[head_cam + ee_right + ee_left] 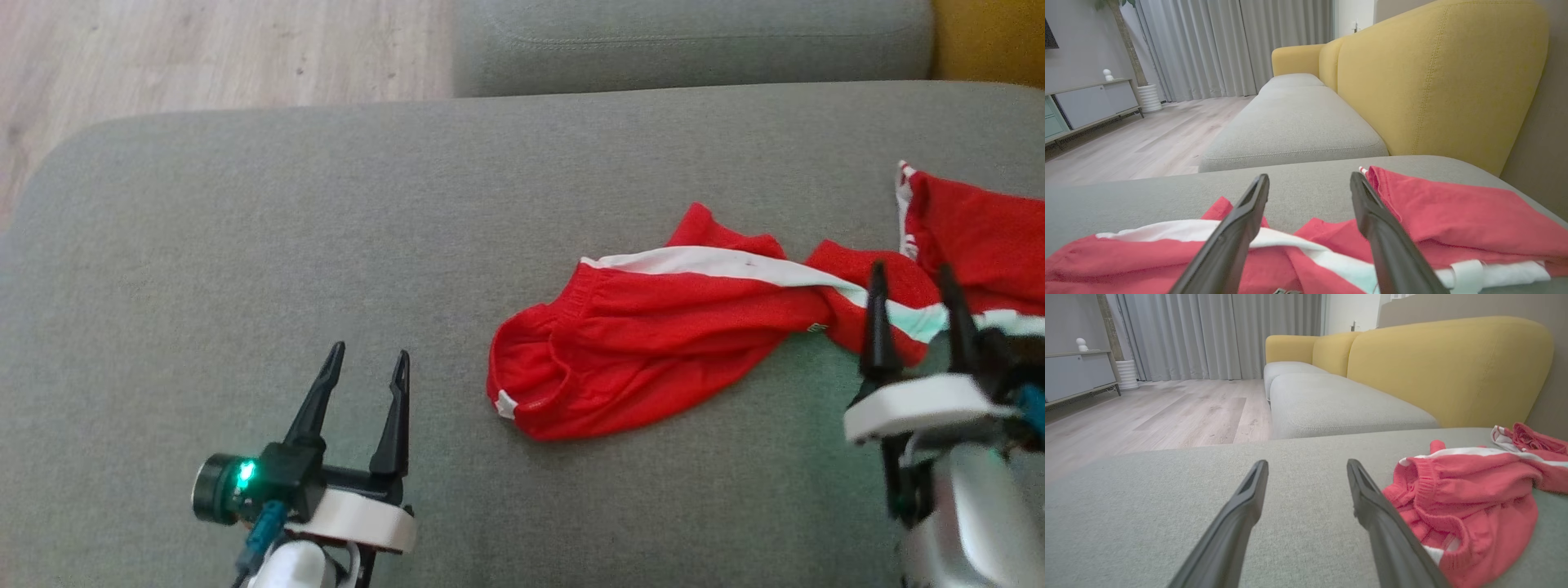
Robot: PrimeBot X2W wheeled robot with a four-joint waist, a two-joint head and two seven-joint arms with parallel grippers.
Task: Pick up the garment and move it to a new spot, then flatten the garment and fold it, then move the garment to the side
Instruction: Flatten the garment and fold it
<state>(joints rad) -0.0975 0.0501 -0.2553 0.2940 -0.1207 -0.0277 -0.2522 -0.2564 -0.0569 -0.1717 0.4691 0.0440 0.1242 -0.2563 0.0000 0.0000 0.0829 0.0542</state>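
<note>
Right claw (912, 269) partly hides the red garment (653, 343), cut off rightward.

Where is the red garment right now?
In the head view the red garment lies crumpled on the grey cushion, right of centre, its right end out of the picture past the right gripper, apart from the left gripper.

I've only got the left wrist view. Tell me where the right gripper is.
Observer: The right gripper is over the twisted middle of the red garment, jaws open, holding nothing.
Operator: Describe the fabric beyond the twist.
Observer: It lies fairly flat toward the yellow backrest, with a white-trimmed edge.
Operator: Report my arm's status light.
Observer: A green light glows at the base of the left gripper.
</note>
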